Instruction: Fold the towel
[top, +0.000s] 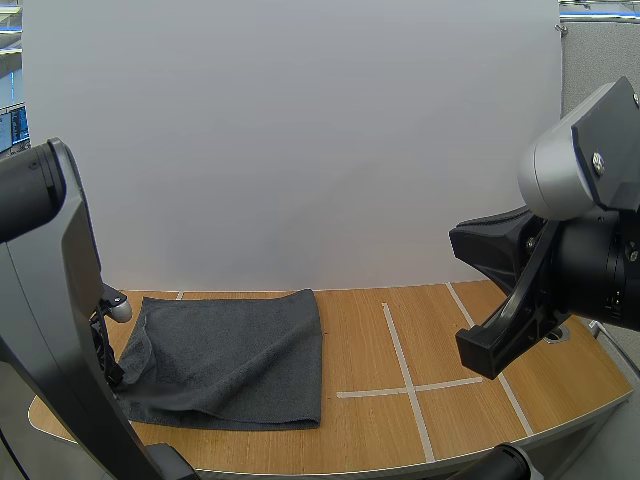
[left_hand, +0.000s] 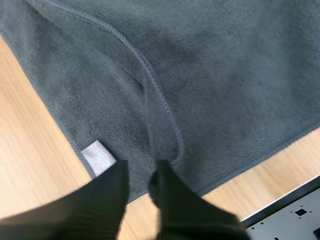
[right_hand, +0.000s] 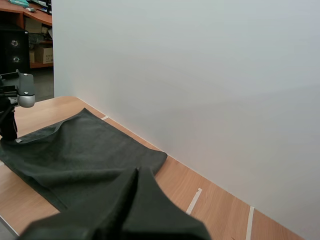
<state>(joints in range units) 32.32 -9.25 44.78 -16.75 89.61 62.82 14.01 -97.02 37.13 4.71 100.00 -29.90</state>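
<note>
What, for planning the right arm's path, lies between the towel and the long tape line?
Past the towel, bare table and a short crosswise tape strip; high view.

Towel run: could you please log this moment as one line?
left pincer: pinching towel edge by label | right pincer: shut, clear of towel | towel: on table, left edge rumpled

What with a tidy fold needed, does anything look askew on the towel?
Yes: the towel is rumpled at its left edge, where the left tool pinches a raised ridge; a diagonal crease runs across the rest.
</note>
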